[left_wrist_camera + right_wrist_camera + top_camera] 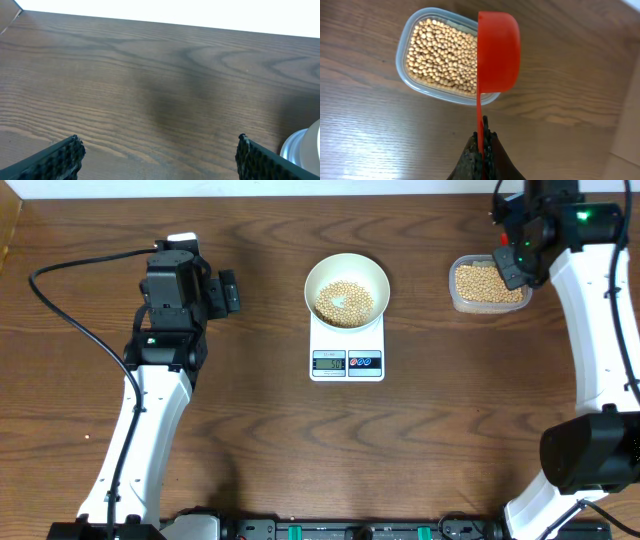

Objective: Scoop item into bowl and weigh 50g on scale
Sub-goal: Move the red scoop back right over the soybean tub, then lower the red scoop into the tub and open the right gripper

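Dark wood-grain table carried a small white rectangular digital scale at centre; a clear rounded plastic tub sat well apart.

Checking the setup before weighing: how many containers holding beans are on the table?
2. The white bowl sits on the scale mid-table. The clear tub stands at the table's right side, near the red scoop. None appears hidden.

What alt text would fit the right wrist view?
The right gripper is shut on the handle of a red scoop, turned on edge over one end of a clear tub full of beans. The tub sits on a wooden table.
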`<move>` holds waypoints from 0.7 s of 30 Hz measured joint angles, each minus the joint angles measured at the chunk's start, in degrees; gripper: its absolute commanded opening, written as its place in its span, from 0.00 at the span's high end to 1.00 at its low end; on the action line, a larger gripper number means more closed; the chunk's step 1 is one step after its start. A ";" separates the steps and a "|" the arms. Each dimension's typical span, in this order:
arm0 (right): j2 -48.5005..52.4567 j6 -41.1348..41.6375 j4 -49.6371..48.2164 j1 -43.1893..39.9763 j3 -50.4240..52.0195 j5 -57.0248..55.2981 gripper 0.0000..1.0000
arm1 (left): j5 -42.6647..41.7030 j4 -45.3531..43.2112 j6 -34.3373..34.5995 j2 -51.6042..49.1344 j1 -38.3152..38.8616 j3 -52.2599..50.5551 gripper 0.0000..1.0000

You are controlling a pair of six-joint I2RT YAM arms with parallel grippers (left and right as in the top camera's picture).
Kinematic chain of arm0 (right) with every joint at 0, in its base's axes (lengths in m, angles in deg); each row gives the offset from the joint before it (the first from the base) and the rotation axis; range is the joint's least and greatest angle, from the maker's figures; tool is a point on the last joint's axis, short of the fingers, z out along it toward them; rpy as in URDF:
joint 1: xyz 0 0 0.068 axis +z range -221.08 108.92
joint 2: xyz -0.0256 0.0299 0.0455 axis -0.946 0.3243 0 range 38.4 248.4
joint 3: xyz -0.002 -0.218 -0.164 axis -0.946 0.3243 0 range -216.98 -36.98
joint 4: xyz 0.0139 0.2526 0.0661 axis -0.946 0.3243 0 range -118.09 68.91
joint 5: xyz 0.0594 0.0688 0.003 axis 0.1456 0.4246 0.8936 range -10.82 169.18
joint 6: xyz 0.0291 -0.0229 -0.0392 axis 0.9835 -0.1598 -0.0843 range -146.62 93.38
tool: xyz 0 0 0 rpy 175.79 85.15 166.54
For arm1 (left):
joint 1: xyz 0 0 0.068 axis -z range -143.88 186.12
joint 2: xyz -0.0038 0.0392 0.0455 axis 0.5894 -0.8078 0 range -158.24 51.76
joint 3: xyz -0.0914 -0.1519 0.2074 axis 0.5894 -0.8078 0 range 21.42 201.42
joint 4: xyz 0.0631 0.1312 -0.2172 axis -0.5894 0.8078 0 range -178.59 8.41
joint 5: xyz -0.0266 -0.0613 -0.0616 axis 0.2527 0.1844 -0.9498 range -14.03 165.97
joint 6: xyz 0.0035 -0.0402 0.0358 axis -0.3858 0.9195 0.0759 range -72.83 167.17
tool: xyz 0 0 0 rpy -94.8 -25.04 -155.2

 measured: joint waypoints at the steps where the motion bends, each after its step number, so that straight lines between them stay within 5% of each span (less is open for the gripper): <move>1: 0.00 -0.02 0.00 0.50 0.00 -0.94 0.99 | 0.00 0.00 -0.02 0.00 0.00 0.00 0.01; 8: 0.00 3.37 0.26 0.13 0.00 1.90 0.99 | 0.00 0.00 0.00 0.00 0.00 0.00 0.01; 21: 3.28 14.93 0.35 -16.87 1.18 35.54 0.99 | 0.00 0.00 0.00 0.00 0.00 0.00 0.01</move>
